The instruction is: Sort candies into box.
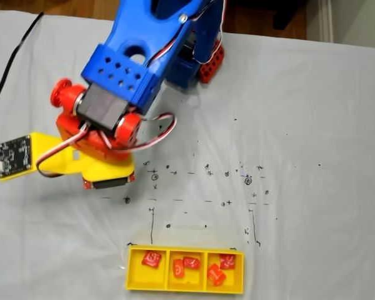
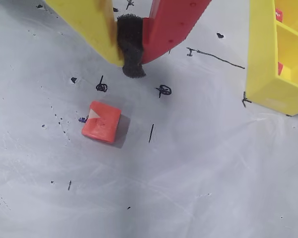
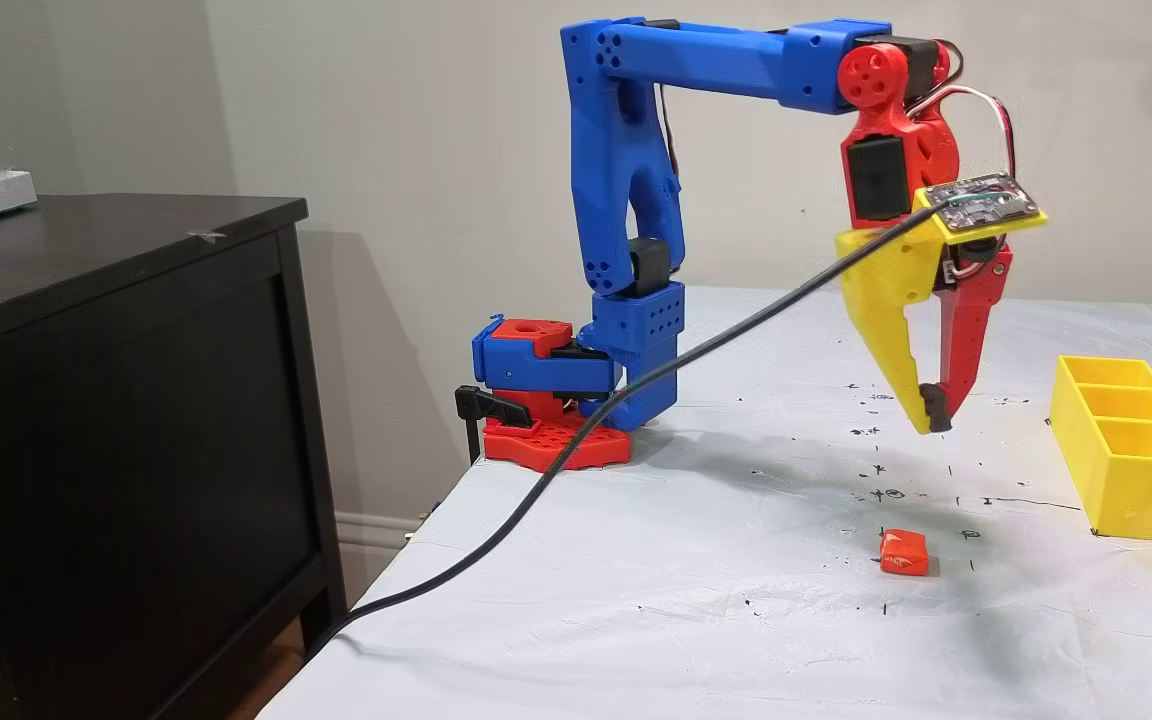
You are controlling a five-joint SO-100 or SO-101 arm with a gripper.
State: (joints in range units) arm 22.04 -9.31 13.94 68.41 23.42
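A square orange-red candy (image 2: 101, 121) in glossy wrapping is being shown lying flat on the wrinkled white table cover (image 3: 696, 600), apart from everything else. The gripper (image 3: 934, 410), one yellow finger and one red, is being held above the cover with its tips pressed together on a black pad, nothing pinched; in the wrist view the candy is lying at 7 o'clock from the tips. The yellow plastic box (image 1: 185, 289) is sitting near the cover's edge, with five candies (image 1: 151, 259) spread across its three compartments. Open cover is surrounding the loose candy.
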